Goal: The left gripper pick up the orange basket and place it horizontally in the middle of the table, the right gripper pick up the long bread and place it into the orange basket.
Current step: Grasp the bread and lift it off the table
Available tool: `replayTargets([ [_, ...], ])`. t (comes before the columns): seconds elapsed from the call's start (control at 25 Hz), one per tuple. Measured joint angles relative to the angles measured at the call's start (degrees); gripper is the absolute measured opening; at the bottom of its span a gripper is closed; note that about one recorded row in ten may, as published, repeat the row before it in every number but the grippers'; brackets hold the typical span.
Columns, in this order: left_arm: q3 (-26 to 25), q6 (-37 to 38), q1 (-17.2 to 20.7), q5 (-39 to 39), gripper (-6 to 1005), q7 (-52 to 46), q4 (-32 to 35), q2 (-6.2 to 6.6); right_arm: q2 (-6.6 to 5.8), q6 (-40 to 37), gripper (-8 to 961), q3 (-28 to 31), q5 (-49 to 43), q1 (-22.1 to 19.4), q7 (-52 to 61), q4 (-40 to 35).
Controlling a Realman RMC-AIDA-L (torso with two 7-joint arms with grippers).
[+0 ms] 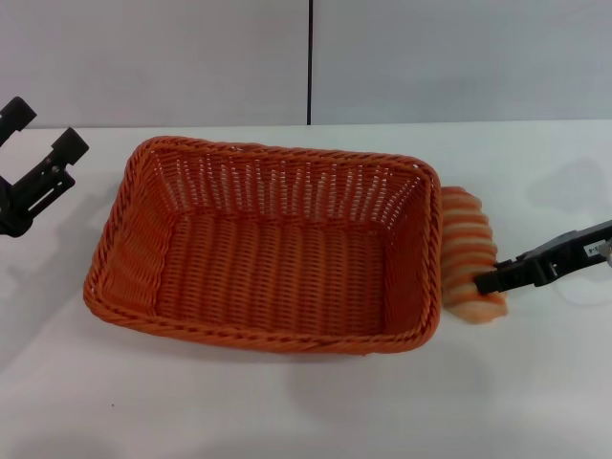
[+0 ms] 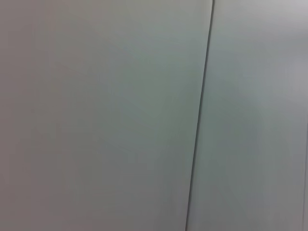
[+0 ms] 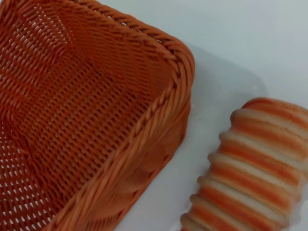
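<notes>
Bread (image 1: 466, 251) lies on the table (image 1: 287, 411) just beside the basket's right end wall, lengthwise along that wall, and in the head view it seems to touch or nearly touch the rim there. The basket (image 1: 268, 249) sits empty, long side across, about mid-table, so the placing half of the job is still ahead and the step in hand is the grasp of the loaf.

The right gripper (image 1: 486, 281) reaches in from the side away from the basket, its tip at the near end of the bread. Whether its fingers are spread around the loaf or already closed on it I cannot tell; the right wrist view shows only the ridged crust (image 3: 255, 168) and the basket corner (image 3: 178, 62), no fingers. The left gripper (image 1: 43, 158) hangs off the basket's left end, well apart from it, fingers spread and holding nothing.

To do this well, I would take the loaf nearer its middle than its end, so it does not droop or swing when lifted. One finger must slip between bread and basket wall without snagging the braided rim. Squeeze gently, since the loaf looks soft. Lift straight up until it is above the rim, then carry it over the basket's middle and lower it lengthwise.
</notes>
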Motion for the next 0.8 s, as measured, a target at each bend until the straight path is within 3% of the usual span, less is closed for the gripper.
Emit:
replayTargets([
  [0.12, 0.0, -0.1, -0.1, 0.0, 815, 0.0, 0.0, 0.02, -0.03, 0.0, 441, 0.2, 0.0, 0.0, 0.0, 0.0],
  [0.44, -0.1, -0.2, -0.7, -0.1, 814, 0.0, -0.8, 0.15, -0.31, 0.2, 320, 0.9, 4.0, -1.6, 0.1, -1.9],
  [0.76, -1.1, 0.0, -0.7, -0.2, 815, -0.2, -0.9, 0.09, 0.11, -2.4, 263, 0.9, 10.4, -6.9, 3.9, -13.3],
  [0.8, -1.3, 0.2, -0.7, -0.3, 814, -0.2, -1.3, 0.06, 0.47, -2.9, 253, 0.9, 10.4, -8.4, 5.6, -17.4],
])
